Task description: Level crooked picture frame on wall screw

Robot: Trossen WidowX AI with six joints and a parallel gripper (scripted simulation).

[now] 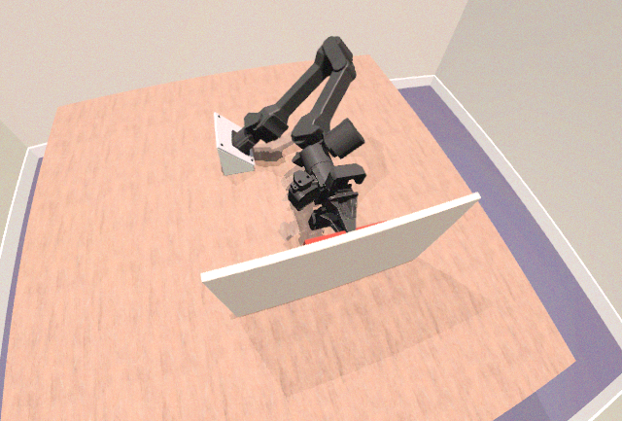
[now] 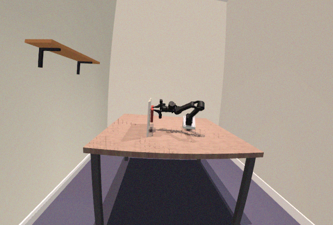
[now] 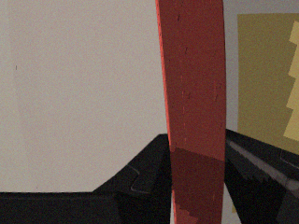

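The red picture frame (image 1: 324, 238) (image 2: 152, 115) (image 3: 193, 84) hangs on the near side of an upright pale panel (image 1: 331, 275) (image 2: 148, 120) (image 3: 70, 93). The panel hides most of it in the top view, and the exterior view shows it edge-on. In the wrist view one red bar runs nearly up and down the image, slightly slanted. My gripper (image 1: 346, 228) (image 2: 154, 108) (image 3: 192, 141) is shut on this bar, one finger on each side. The screw and the notched strip are hidden. I cannot tell how level the frame is.
The panel stands on the wooden table (image 1: 125, 235) (image 2: 188, 147). The arm's pale wedge-shaped base (image 1: 235, 162) (image 2: 189, 126) is behind the gripper. A brown wall shelf (image 2: 64, 50) is at the left in the exterior view. The yellow picture (image 3: 263, 70) shows beside the bar.
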